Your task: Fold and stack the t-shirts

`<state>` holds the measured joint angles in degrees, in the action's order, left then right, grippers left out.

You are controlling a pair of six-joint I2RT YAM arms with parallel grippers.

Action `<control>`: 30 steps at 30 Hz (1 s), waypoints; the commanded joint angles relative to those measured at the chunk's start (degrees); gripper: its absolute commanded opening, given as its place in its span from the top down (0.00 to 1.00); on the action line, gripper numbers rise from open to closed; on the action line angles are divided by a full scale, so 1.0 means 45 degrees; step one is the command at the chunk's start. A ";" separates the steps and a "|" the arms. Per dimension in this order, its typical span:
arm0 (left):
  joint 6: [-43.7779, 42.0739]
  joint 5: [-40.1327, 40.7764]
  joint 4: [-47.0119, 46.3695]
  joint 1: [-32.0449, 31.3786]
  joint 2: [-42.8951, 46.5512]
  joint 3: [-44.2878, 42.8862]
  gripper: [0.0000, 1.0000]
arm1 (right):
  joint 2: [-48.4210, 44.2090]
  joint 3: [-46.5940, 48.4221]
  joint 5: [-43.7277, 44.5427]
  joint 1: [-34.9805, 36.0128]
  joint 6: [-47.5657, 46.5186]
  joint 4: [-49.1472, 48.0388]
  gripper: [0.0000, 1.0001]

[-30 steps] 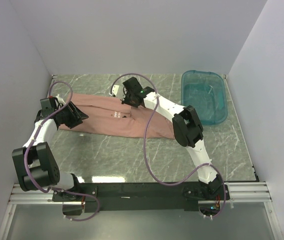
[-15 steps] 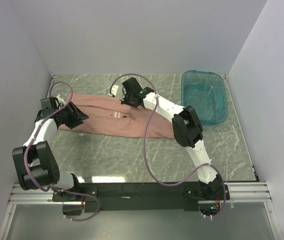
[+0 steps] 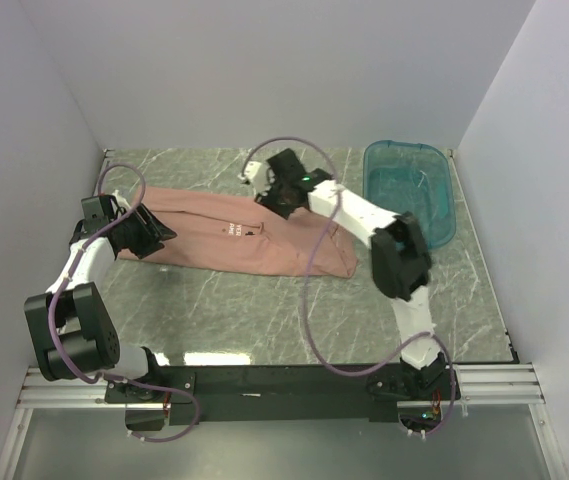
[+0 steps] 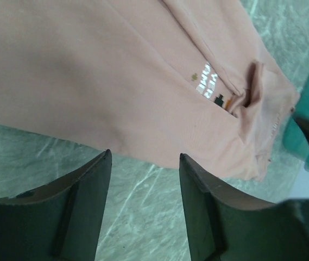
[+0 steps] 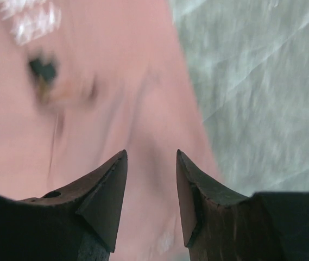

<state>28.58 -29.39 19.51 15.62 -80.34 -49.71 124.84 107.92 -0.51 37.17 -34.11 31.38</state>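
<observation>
The marble table (image 3: 264,310) runs wide from both tools toward the arm bases. The t-shirt (image 3: 214,235) stretches between them. The left gripper (image 4: 143,157), parted and empty, hangs at its long edge, and the right gripper (image 5: 151,155), likewise parted, hangs over its far edge, with the teal tub (image 3: 409,195) near on that gripper's right.

One pink t-shirt (image 3: 204,225), one teal tub (image 3: 419,190)

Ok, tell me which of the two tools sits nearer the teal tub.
The right tool, over the far edge of the shirt on the side toward the tub. The left tool is at the shirt's opposite end, much farther from it.
</observation>
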 commanded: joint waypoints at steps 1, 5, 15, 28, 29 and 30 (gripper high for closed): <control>0.0016 0.0979 0.0098 0.0084 0.0644 -0.0203 0.41 | -0.3556 -0.2373 -0.2224 -0.0951 0.0666 0.1129 0.52; 0.0465 0.1939 0.0313 0.0357 0.1035 -0.0164 0.35 | -0.6988 -0.6395 -0.4396 -0.1754 0.0353 0.1661 0.52; 0.1364 0.2954 0.0841 0.0690 0.0274 -0.0241 0.35 | -0.8564 -1.1288 -0.4182 -0.4097 0.2657 -0.0351 0.52; 0.1657 0.3463 0.1192 0.0709 -0.0448 -0.0378 0.43 | -0.6786 -1.0681 -0.4964 -0.4314 0.2911 -0.0098 0.53; 0.1676 0.3522 0.1231 0.0729 -0.0584 -0.0398 0.43 | -0.6707 -1.0623 -0.4848 -0.4334 0.2931 -0.0117 0.53; 0.1696 0.3523 0.1270 0.0729 -0.0605 -0.0398 0.43 | -0.6590 -1.0565 -0.4827 -0.4314 0.2950 -0.0098 0.54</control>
<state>35.35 -14.96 24.58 18.68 -82.50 -49.74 93.58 57.76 -21.06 17.78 -21.74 32.12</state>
